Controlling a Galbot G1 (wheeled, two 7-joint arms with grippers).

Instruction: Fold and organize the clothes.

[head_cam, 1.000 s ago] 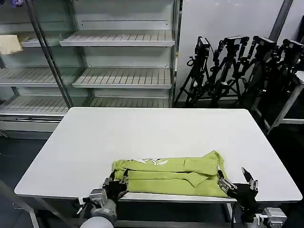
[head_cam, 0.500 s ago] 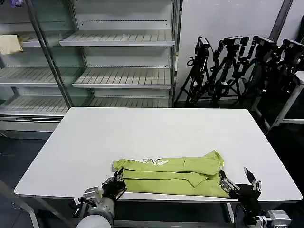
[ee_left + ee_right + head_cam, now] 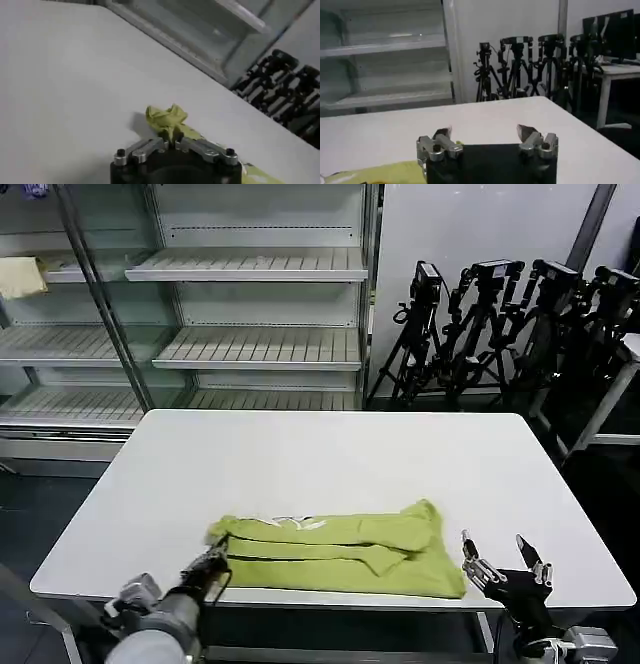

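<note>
T-shirt (image 3: 335, 552), lime green, folded into a long band across the near part of the white table (image 3: 330, 454), white print showing at its far edge. Left gripper (image 3: 212, 562) at the shirt's left end, jaws closed on a bunched corner of fabric. Right gripper (image 3: 505, 562) at the near table edge, just beside the shirt's right end, fingers spread wide, holding nothing.

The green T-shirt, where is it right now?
In the head view, the T-shirt lies folded along the table's near edge, between the left gripper and the right gripper.
</note>
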